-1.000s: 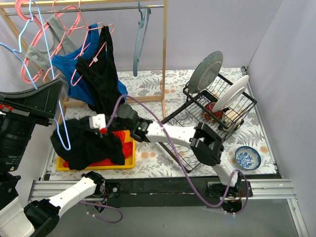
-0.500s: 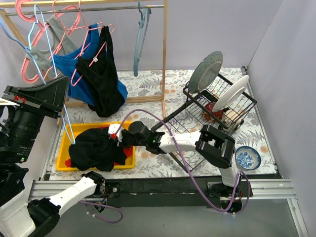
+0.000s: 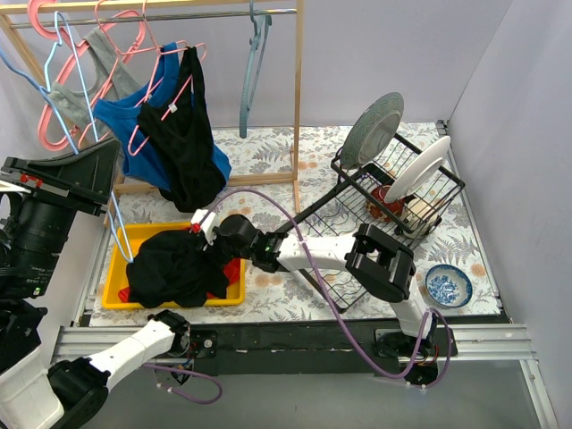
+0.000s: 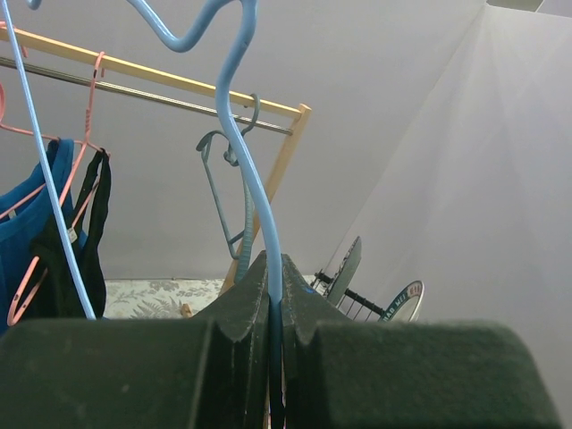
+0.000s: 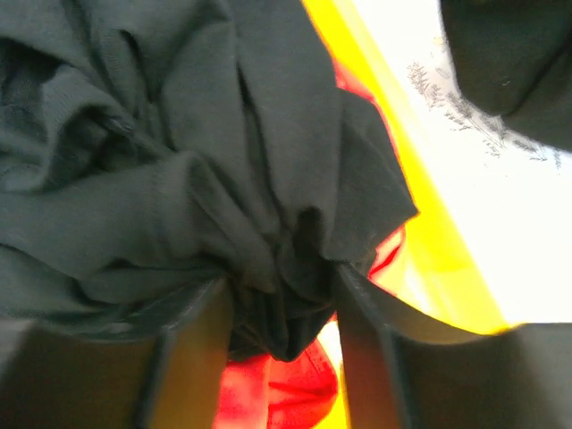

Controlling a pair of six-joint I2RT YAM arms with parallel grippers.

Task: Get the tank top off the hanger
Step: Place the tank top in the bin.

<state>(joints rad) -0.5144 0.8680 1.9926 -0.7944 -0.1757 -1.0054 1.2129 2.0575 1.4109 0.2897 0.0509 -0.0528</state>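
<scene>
While the left hand (image 4: pixel 274 304) clamps the bare hanger (image 4: pixel 243 161) up at far left, clear of the cloth, the right hand (image 5: pixel 284 299) is letting go of the tank top (image 3: pixel 174 264), bunched in the yellow bin (image 3: pixel 206 300) lower left.

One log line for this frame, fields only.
left end effector: shut on hanger | right end effector: opening off tank top | tank top: off hanger, bunched in bin
</scene>
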